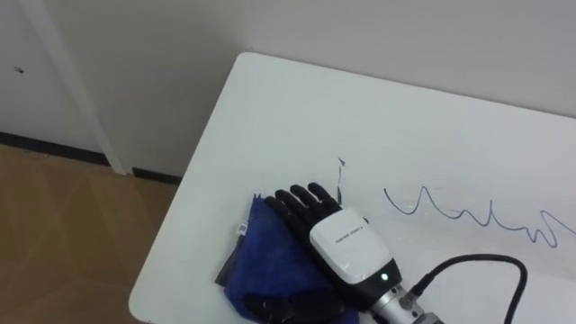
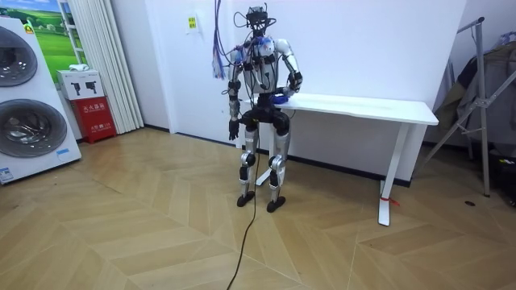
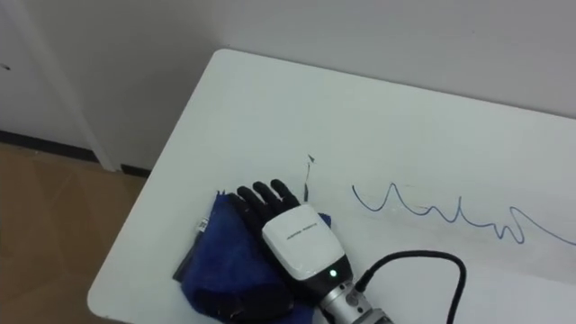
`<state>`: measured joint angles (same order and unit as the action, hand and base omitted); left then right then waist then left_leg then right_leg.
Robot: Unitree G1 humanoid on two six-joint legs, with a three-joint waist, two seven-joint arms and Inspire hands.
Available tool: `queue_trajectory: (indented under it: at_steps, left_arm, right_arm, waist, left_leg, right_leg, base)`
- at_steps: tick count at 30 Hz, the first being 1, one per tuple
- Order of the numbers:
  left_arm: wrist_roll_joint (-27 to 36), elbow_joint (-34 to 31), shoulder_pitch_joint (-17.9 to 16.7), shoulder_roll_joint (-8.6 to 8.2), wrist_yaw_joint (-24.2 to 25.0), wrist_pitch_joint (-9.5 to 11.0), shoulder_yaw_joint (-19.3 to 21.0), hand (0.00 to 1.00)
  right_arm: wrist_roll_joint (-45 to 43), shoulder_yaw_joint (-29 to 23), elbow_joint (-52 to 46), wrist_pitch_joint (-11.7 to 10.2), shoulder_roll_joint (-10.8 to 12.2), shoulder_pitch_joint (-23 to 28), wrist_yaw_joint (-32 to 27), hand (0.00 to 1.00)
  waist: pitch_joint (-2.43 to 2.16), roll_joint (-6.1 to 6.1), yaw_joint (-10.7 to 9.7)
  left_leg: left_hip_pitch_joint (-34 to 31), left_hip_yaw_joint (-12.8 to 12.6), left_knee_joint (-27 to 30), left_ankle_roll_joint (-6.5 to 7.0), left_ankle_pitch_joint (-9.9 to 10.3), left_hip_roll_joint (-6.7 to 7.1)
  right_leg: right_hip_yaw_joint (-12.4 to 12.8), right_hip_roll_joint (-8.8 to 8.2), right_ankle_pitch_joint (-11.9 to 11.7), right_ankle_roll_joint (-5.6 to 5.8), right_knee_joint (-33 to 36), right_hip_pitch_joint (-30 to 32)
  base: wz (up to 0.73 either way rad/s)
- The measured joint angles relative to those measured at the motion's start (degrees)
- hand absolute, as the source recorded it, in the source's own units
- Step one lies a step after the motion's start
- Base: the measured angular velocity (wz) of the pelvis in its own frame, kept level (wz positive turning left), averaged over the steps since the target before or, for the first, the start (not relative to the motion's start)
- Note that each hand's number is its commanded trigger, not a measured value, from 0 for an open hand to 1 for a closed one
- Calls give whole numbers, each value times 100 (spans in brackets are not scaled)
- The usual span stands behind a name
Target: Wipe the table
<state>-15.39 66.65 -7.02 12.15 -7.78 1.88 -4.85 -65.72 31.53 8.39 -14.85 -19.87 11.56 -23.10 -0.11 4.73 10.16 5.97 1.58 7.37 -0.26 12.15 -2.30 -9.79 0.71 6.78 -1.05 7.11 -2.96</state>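
A dark blue cloth (image 1: 270,267) lies crumpled near the white table's (image 1: 297,117) front left corner. My right hand (image 1: 346,243) rests flat on top of it, fingers stretched out toward the wall and pressing the cloth down. A wavy blue pen scribble (image 1: 468,212) runs across the tabletop to the right of the hand. Just beyond the fingertips is a small dark mark (image 1: 340,176). In the room view I stand at the left end of the table (image 2: 363,105), and my left hand (image 2: 232,131) hangs at my side.
The table's left edge and front edge lie close to the cloth, with wooden floor (image 1: 63,234) below. A white wall stands right behind the table. A washing machine (image 2: 24,105), a red box (image 2: 95,117) and a metal rack (image 2: 484,97) stand farther off.
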Motion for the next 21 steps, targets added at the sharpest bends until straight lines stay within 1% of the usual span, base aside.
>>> queue_trajectory:
  at_steps: [4,10,12,17,21]
  left_arm:
    - [-2,0,-5,16,-1,-9,-216,0]
    - [-8,0,-34,12,84,-44,-230,0]
    - [-9,0,-34,12,87,-63,-230,0]
    - [-43,-1,-37,11,86,-70,-227,0]
    - [-43,-2,-31,11,85,-70,-218,0]
  right_arm:
    - [13,114,39,8,-11,48,38,0]
    - [28,109,93,30,-3,91,53,0]
    - [28,112,115,51,7,91,42,100]
    - [55,115,165,64,24,97,-88,100]
    - [75,95,157,64,151,-33,-364,100]
  waist:
    - [-1,2,-17]
    - [-3,11,-12]
    - [-13,25,-11]
    - [-24,45,0]
    - [-24,44,-21]
  left_leg:
    - [-24,-1,9,1,2,0]
    - [-29,-3,7,-2,8,-1]
    - [-30,-3,9,-1,8,-1]
    - [-32,-6,4,-1,8,-1]
    - [-32,-5,3,-2,12,-1]
  right_leg:
    - [-15,-5,0,0,1,8]
    - [-12,-5,0,0,0,15]
    - [-13,-4,0,0,-6,16]
    - [-12,-3,-1,0,-18,16]
    - [-6,0,-1,0,-20,15]
  base:
    - [0]
    - [0]
    - [0]
    - [0]
    - [0]
